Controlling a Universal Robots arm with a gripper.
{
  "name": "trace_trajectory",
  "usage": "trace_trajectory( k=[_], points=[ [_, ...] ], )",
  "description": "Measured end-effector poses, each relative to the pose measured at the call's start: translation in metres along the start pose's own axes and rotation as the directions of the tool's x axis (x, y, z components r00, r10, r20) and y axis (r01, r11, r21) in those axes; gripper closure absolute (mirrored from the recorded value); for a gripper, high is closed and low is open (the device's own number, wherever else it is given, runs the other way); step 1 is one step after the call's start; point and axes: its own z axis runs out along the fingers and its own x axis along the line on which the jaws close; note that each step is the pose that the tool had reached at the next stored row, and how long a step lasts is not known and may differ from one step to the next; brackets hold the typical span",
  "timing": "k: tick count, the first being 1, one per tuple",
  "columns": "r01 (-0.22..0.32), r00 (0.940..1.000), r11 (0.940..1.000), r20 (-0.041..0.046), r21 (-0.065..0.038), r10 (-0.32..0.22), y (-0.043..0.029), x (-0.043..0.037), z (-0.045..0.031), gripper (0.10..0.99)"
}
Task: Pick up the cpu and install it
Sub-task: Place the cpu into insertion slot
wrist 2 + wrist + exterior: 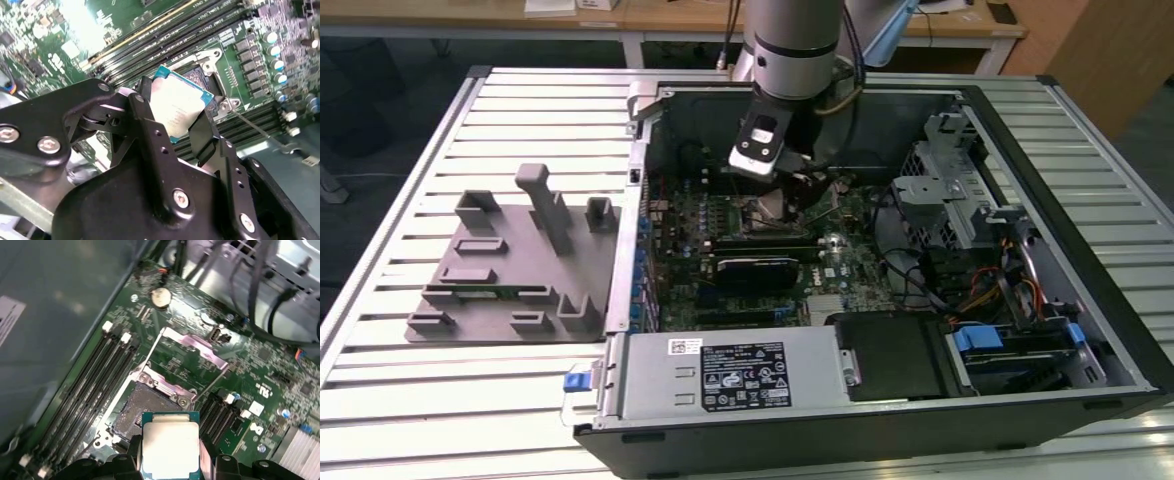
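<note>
Cpu (170, 450): small flat square chip, silvery-grey metal top. At the exterior view's left, grey plastic holder tray (507, 270) on the slatted metal surface (400, 400). Right of it, open black computer case (1067, 300), with the black claw (175, 120) inside, pinching the chip by opposite edges, partly over the open dark socket (142, 412). Probably best lowered level, squared to the socket frame, clear of the raised silvery load plate (192, 347), without pressing.

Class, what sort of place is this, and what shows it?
Probably a robotics lab bench for computer assembly: an open black desktop computer case lies on a slatted metal table, a grey plastic holder tray stands beside it, and the arm's gripper holds a silvery square cpu above the green motherboard.
</note>
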Motion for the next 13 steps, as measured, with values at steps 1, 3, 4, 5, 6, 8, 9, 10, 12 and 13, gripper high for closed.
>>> trace_trajectory(
  k=[1,3,4,5,6,8,9,10,12,13],
  points=[
    [-0.018,0.9998,0.9998,0.0003,0.001,0.018,0.0000,0.0000,0.0000,0.545],
    [-0.054,0.9985,0.9985,0.0007,0.002,0.054,0.0000,0.0000,0.0002,0.545],
    [-0.071,0.9975,0.9975,0.0009,0.002,0.071,0.0000,0.0000,0.0002,0.545],
    [-0.078,0.9969,0.9969,0.0010,0.002,0.078,0.0000,0.0000,0.0002,0.545],
    [-0.080,0.9968,0.9968,0.0011,0.002,0.080,0.0000,0.0000,0.0002,0.545],
    [-0.110,0.9939,0.9939,0.0014,0.003,0.110,0.0000,0.0000,0.0005,0.545],
    [-0.128,0.9918,0.9917,0.0017,0.003,0.128,0.0000,0.0000,0.0006,0.545],
    [-0.146,0.9893,0.9893,0.0020,0.004,0.146,0.0000,0.0000,0.0007,0.545],
    [-0.182,0.9834,0.9834,0.0025,0.005,0.182,0.0000,0.0000,0.0010,0.545],
    [-0.199,0.9800,0.9800,0.0028,0.005,0.199,0.0000,0.0000,0.0011,0.545]
  ],
)
